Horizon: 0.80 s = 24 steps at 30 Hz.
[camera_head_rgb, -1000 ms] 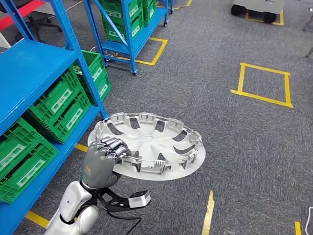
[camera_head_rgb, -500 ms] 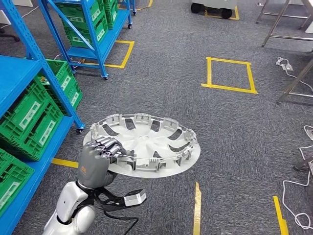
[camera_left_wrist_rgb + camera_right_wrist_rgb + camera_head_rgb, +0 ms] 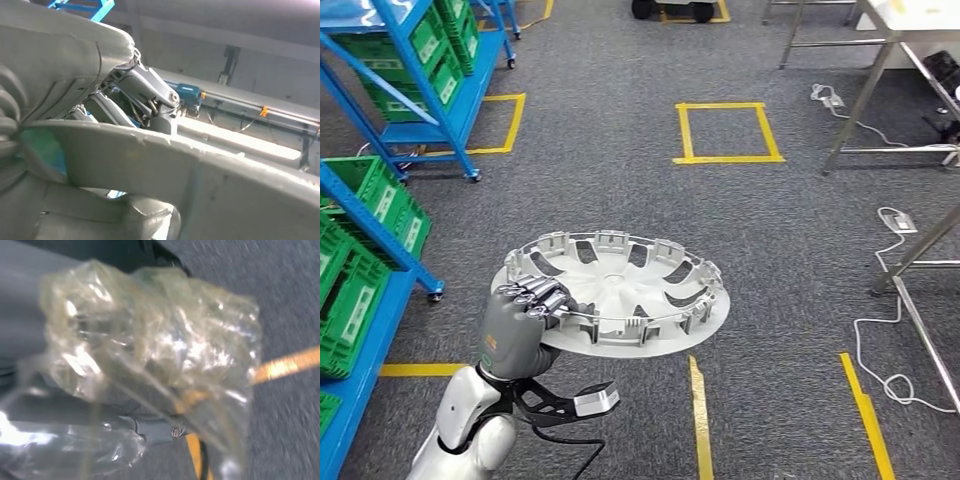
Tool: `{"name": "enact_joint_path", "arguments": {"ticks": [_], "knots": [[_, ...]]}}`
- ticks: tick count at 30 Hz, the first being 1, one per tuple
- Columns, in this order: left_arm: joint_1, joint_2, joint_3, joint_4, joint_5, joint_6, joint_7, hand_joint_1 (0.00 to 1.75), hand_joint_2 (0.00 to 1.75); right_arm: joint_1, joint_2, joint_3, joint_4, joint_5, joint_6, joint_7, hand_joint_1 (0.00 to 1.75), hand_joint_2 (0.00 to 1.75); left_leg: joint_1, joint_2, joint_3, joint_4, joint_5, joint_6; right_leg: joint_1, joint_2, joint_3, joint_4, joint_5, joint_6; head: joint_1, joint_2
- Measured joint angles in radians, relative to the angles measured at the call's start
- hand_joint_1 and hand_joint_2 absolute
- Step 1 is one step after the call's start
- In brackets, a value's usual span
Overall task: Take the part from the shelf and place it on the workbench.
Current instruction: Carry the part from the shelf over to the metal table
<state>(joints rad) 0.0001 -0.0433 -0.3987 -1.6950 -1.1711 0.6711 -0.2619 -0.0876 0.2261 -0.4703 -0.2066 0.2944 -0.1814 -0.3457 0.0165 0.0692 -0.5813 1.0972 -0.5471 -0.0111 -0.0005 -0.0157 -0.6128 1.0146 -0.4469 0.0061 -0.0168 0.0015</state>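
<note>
Left hand [image 3: 518, 332] lower left of head view, fingers clamped over near-left rim of round silver-grey plastic wheel cover [image 3: 622, 295], held flat above grey carpet [image 3: 773, 250]. Right hand [image 3: 113, 355] plastic-wrapped, grip state unclear.

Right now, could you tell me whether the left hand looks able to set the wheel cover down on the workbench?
Probably not yet: the left hand grips the wheel cover over open carpet, and the metal-legged bench stands well off to the right, apart from it.

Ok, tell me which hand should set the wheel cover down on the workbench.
Left. The left hand already grips the wheel cover by its rim, holding it roughly level. The right hand hangs low over the carpet, wrapped in clear plastic.
</note>
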Motion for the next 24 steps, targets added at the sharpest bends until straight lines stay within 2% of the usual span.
{"name": "enact_joint_path", "arguments": {"ticks": [1,2,3,4,5,6,8,9,10,11,12,13,15,16,17,18,19,20,21,22,24], "knots": [[-0.001,0.000,0.002,0.001,0.002,-0.002,0.000,1.75,1.75,-0.001,0.000,0.000,0.000,0.000,0.000,0.000,0.00,0.00,0.001,-0.031,-0.025,0.058,-0.031,0.000,0.000,0.012,0.001,-0.001,0.000,-0.004,-0.002,0.000],[-0.001,0.000,0.004,0.002,0.004,-0.003,0.000,1.75,1.75,-0.003,0.000,0.000,0.000,0.000,0.000,0.001,0.00,0.00,0.001,-0.051,-0.059,0.125,-0.062,0.001,0.001,0.025,0.002,-0.001,0.000,-0.008,-0.004,0.000],[-0.001,0.001,0.005,0.004,0.006,-0.006,-0.001,1.75,1.75,-0.003,0.001,0.000,0.000,0.000,0.001,0.001,0.00,0.00,0.000,-0.060,-0.090,0.183,-0.079,0.002,0.002,0.040,0.003,0.000,-0.001,-0.010,-0.004,0.000],[-0.001,0.001,0.007,0.006,0.007,-0.008,-0.001,1.75,1.75,-0.003,0.001,0.000,0.000,0.000,0.001,0.001,0.00,0.00,-0.001,-0.064,-0.110,0.214,-0.079,0.004,0.004,0.055,0.004,0.000,-0.001,-0.011,-0.004,0.000],[-0.001,0.001,0.008,0.008,0.008,-0.011,-0.001,1.75,1.75,-0.003,0.001,0.000,0.000,0.000,0.001,0.002,0.00,0.00,-0.001,-0.066,-0.114,0.209,-0.058,0.006,0.005,0.071,0.006,0.001,-0.001,-0.012,-0.004,0.000],[-0.001,0.001,0.009,0.010,0.008,-0.012,-0.001,1.75,1.75,-0.002,0.001,0.000,0.000,0.000,0.001,0.002,0.00,0.00,-0.001,-0.071,-0.100,0.168,-0.020,0.010,0.005,0.086,0.008,0.002,-0.002,-0.011,-0.004,0.000],[-0.003,0.000,0.010,0.012,0.009,-0.015,-0.001,1.75,1.75,-0.002,0.002,0.000,0.000,0.000,0.002,0.002,0.00,0.00,0.001,-0.110,-0.053,0.044,0.055,0.016,0.006,0.112,0.006,0.008,-0.004,-0.007,-0.004,0.000],[-0.005,0.000,0.010,0.012,0.009,-0.016,-0.002,1.75,1.75,-0.003,0.002,0.000,0.000,-0.001,0.002,0.002,0.00,0.00,0.002,-0.129,-0.034,-0.004,0.072,0.017,0.005,0.124,0.001,0.013,-0.005,-0.003,-0.004,0.000],[-0.007,0.000,0.011,0.013,0.010,-0.018,-0.002,1.75,1.75,-0.003,0.003,0.000,0.000,-0.001,0.002,0.002,0.00,0.00,0.002,-0.144,-0.024,-0.032,0.078,0.018,0.003,0.134,-0.005,0.015,-0.004,0.002,-0.004,0.000],[-0.009,-0.001,0.011,0.014,0.010,-0.020,-0.003,1.75,1.75,-0.003,0.004,-0.001,0.000,0.000,0.002,0.002,0.00,0.00,0.001,-0.146,-0.021,-0.041,0.074,0.018,0.001,0.144,-0.010,0.016,-0.002,0.008,-0.004,0.000],[-0.011,-0.002,0.011,0.015,0.011,-0.022,-0.003,1.75,1.75,-0.002,0.004,-0.001,0.000,0.000,0.002,0.002,0.00,0.00,0.001,-0.137,-0.019,-0.046,0.074,0.020,-0.002,0.154,-0.015,0.014,0.000,0.014,-0.004,0.000],[-0.013,-0.003,0.012,0.016,0.011,-0.025,-0.003,1.75,1.75,-0.001,0.004,-0.001,0.000,-0.001,0.002,0.002,0.00,0.00,0.001,-0.125,-0.017,-0.051,0.076,0.024,-0.002,0.148,-0.020,0.016,-0.002,0.019,-0.003,0.000],[-0.016,-0.006,0.015,0.018,0.012,-0.030,-0.003,1.75,1.75,-0.001,0.004,-0.001,0.000,-0.001,0.002,0.002,0.00,0.00,0.003,-0.100,-0.011,-0.061,0.080,0.034,0.000,0.098,-0.047,0.062,-0.028,0.028,0.004,0.000],[-0.018,-0.008,0.016,0.019,0.012,-0.031,-0.003,1.75,1.75,-0.003,0.004,-0.001,0.000,-0.001,0.002,0.002,0.00,0.00,0.002,-0.086,-0.009,-0.063,0.080,0.038,0.001,0.063,-0.075,0.115,-0.054,0.032,0.008,0.000],[-0.019,-0.009,0.018,0.019,0.013,-0.032,-0.004,1.75,1.75,-0.004,0.004,-0.001,0.000,-0.001,0.002,0.002,0.00,0.00,0.000,-0.073,-0.009,-0.063,0.078,0.040,-0.001,0.040,-0.110,0.182,-0.083,0.036,0.011,0.000],[-0.020,-0.009,0.019,0.020,0.013,-0.032,-0.004,1.75,1.75,-0.006,0.004,-0.001,0.000,-0.001,0.002,0.002,0.00,0.00,-0.001,-0.058,-0.008,-0.063,0.077,0.041,-0.003,0.028,-0.144,0.245,-0.104,0.039,0.011,0.000],[-0.021,-0.009,0.020,0.022,0.014,-0.033,-0.004,1.75,1.75,-0.005,0.004,-0.002,0.000,-0.001,0.002,0.002,0.00,0.00,-0.001,-0.043,-0.007,-0.063,0.075,0.041,-0.006,0.023,-0.166,0.283,-0.111,0.042,0.011,0.000],[-0.021,-0.010,0.020,0.024,0.014,-0.034,-0.005,1.75,1.75,-0.004,0.004,-0.002,0.000,-0.001,0.002,0.002,0.00,0.00,-0.001,-0.029,-0.006,-0.063,0.073,0.040,-0.008,0.020,-0.168,0.285,-0.100,0.044,0.011,0.000],[-0.022,-0.010,0.020,0.026,0.015,-0.035,-0.006,1.75,1.75,-0.003,0.004,-0.002,0.000,-0.001,0.002,0.002,0.00,0.00,-0.001,-0.017,-0.004,-0.063,0.070,0.038,-0.010,0.015,-0.148,0.245,-0.073,0.046,0.011,0.000],[-0.022,-0.011,0.020,0.027,0.015,-0.035,-0.007,1.75,1.75,-0.003,0.004,-0.002,0.000,-0.001,0.002,0.002,0.00,0.00,-0.001,-0.006,0.000,-0.063,0.068,0.035,-0.011,0.002,-0.110,0.175,-0.038,0.046,0.012,0.000],[-0.025,-0.012,0.021,0.029,0.016,-0.035,-0.008,1.75,1.75,-0.005,0.005,-0.004,0.000,-0.001,0.002,0.002,0.00,0.00,-0.005,0.013,0.006,-0.063,0.062,0.026,-0.005,-0.035,-0.039,0.049,0.001,0.039,0.010,0.000]]}}
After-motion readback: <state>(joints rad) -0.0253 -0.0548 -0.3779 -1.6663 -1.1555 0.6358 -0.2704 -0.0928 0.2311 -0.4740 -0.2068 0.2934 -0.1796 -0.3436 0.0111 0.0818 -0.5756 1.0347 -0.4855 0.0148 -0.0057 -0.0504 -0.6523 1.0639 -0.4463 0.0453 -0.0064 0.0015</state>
